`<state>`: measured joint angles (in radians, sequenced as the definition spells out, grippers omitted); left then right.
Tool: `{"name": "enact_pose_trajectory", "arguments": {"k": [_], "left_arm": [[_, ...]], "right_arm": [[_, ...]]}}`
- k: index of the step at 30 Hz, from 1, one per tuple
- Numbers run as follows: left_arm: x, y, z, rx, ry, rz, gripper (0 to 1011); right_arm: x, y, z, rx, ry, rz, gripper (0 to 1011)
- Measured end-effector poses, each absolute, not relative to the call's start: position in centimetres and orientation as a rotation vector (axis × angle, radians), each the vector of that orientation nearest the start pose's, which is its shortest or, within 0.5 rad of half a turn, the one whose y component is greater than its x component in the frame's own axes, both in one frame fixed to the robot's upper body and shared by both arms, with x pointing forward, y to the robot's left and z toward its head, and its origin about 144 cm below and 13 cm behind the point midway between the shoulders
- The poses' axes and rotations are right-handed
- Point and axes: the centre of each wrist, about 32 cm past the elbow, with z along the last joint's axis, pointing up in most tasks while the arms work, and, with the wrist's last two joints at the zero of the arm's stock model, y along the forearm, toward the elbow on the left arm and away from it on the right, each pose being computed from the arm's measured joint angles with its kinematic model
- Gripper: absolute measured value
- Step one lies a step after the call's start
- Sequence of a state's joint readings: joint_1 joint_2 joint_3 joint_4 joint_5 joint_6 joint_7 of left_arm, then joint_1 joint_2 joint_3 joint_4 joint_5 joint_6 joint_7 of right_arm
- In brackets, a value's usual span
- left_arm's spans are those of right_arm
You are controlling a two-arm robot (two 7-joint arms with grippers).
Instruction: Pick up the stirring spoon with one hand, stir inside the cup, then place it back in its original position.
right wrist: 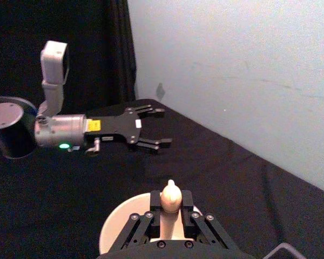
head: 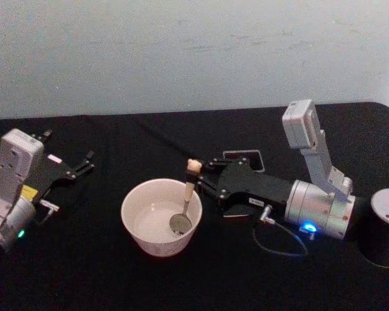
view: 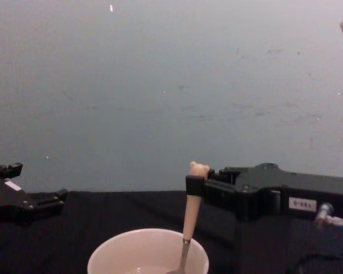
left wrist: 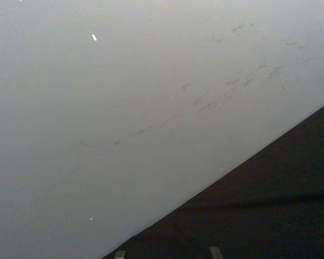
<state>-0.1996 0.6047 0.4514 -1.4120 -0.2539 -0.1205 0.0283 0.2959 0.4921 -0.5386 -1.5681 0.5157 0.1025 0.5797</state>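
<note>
The right gripper (head: pixel 201 175) is squeezed tight on the stirring spoon (head: pixel 188 194), just under its bear head. The spoon's bowl sits inside the cup (head: pixel 152 245), near its right wall. To stir well, I'd go round slowly, staying off the rim. The left gripper (right wrist: pixel 160 128) rests left of the cup, fingers spread

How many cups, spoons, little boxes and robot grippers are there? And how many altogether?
Cups: 1, the cup
Spoons: 1, the stirring spoon, standing in the cup
Boxes: 1, the dark grey square holder
Grippers: 2, the left gripper and the right gripper
Total: 5
</note>
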Motion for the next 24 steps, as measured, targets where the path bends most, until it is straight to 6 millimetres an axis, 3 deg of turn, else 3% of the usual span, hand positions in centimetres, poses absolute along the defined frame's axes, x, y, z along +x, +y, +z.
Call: {"name": "enact_pose_trajectory", "arguments": {"k": [12, 24], "left_arm": [[48.9, 31.0, 114.0, 0.304, -0.285, 1.248, 1001], [48.9, 31.0, 114.0, 0.304, -0.285, 1.248, 1001]], "right_arm": [[49.4, -20.5, 119.1, -0.093, 0.037, -0.455, 223], [51.4, -17.6, 118.6, -0.088, 0.027, -0.498, 223]]}}
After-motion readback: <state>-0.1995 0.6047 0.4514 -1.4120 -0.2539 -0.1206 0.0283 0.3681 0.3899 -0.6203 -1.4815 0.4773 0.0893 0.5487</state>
